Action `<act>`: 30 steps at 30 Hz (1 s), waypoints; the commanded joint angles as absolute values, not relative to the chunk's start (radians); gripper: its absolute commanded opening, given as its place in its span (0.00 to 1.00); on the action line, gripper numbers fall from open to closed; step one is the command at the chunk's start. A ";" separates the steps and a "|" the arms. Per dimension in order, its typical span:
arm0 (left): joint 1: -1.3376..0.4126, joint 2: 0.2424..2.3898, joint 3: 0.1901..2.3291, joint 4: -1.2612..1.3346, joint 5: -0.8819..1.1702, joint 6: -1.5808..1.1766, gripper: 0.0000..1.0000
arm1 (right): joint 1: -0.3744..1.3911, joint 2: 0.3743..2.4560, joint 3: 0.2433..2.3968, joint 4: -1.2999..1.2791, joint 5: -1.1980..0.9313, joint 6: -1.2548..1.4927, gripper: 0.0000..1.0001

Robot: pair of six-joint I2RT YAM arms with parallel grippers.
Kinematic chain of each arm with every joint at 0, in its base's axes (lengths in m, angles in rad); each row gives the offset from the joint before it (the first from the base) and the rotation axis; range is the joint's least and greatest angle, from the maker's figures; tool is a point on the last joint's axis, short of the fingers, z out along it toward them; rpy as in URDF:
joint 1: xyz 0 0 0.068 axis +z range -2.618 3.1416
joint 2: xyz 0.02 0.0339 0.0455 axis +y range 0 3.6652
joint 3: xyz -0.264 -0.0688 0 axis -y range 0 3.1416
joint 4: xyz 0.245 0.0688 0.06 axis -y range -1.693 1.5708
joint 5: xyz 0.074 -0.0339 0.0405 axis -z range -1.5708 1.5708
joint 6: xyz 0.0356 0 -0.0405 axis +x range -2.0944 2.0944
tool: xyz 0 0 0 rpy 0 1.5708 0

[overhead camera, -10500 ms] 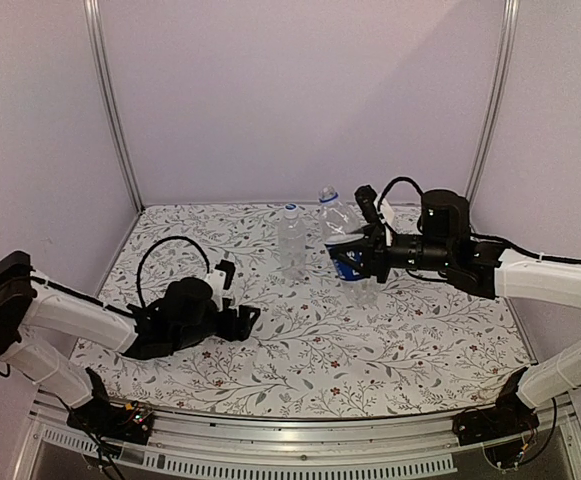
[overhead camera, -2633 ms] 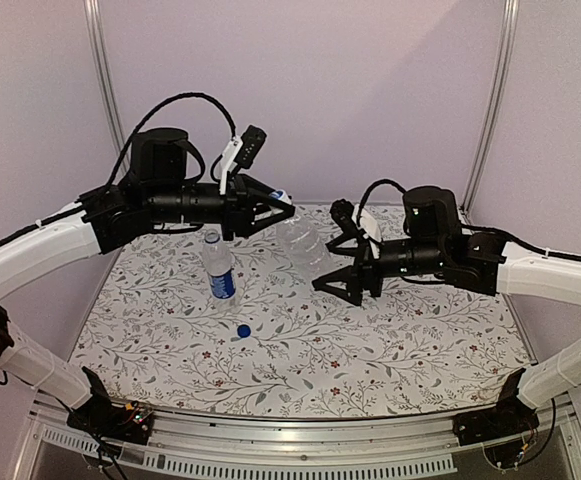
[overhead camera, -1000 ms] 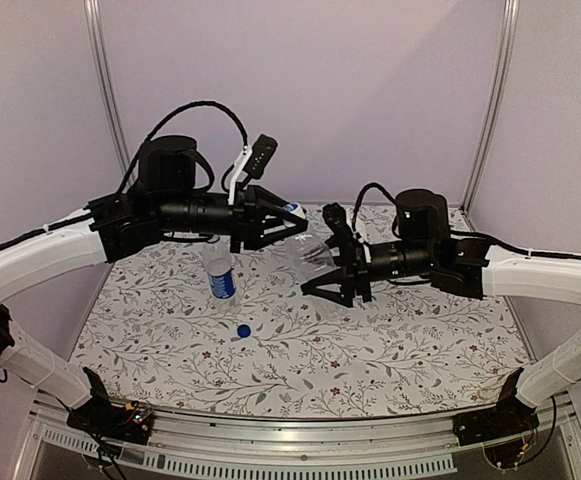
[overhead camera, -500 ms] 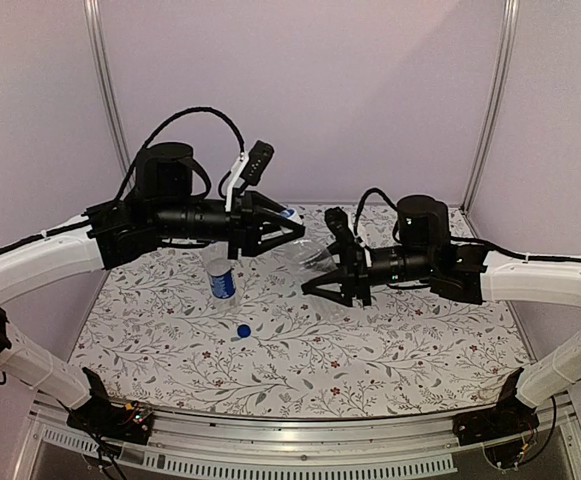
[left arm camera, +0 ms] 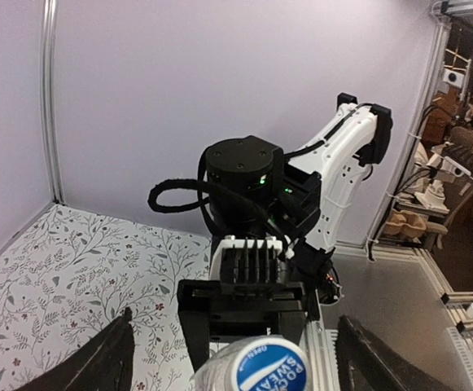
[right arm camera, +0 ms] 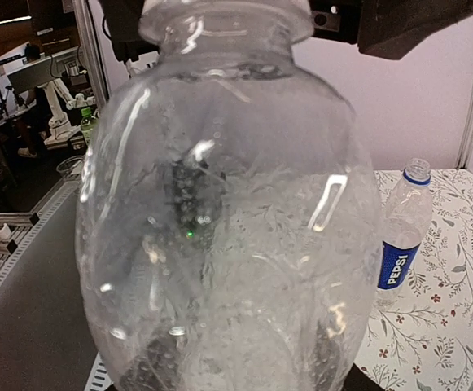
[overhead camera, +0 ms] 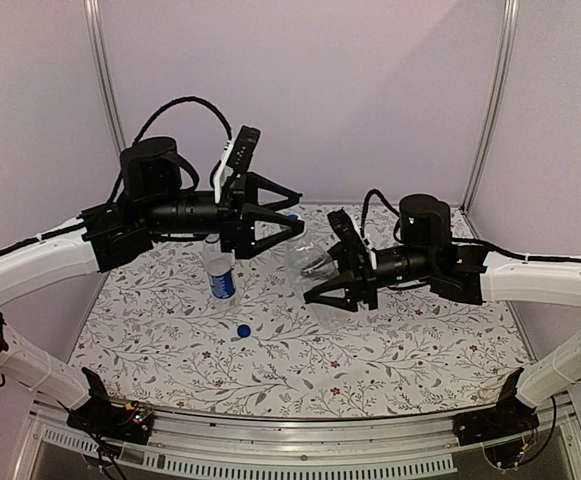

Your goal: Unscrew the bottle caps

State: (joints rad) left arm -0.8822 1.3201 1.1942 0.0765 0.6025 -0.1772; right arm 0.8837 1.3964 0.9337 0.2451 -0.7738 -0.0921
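White "PEPSI" runs vertically on the dark blue label band [right arm camera: 396,265] of the small clear plastic bottle [right arm camera: 408,213], right wrist view. The whitish round screw cap with a blue top [left arm camera: 269,368], on the plain clear plastic bottle [right arm camera: 220,244], reads "SWEAT" with a small "OPEN" above it. The rest is cut off. In the top view the print is too small to read.

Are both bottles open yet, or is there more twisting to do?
About halfway. Done: the labelled bottle stands open, and its blue cap lies on the table. In hand: the right hand holds the plain bottle up, with the left hand open around its whitish cap. Left: that cap is still on, so it probably needs more unscrewing.
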 commanded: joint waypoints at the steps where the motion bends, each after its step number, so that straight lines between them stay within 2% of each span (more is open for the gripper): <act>1: -0.866 1.310 1.169 0.189 0.722 -0.204 0.84 | 0.886 1.406 0.920 0.298 -0.867 -0.063 0.36; 10: -0.853 1.370 1.189 0.279 0.854 -0.265 0.62 | 0.887 1.402 0.922 0.311 -0.919 -0.050 0.34; 21: -0.855 1.403 1.206 0.291 0.887 -0.284 0.42 | 0.887 1.405 0.917 0.316 -0.922 -0.048 0.33; 30: -0.854 1.399 1.198 0.314 0.890 -0.300 0.47 | 0.887 1.414 0.916 0.319 -0.925 -0.048 0.32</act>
State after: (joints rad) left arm -0.8635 1.3941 1.1793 0.2783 0.8810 -0.2890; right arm 0.8833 1.3983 0.9279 0.2928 -0.9058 -0.0483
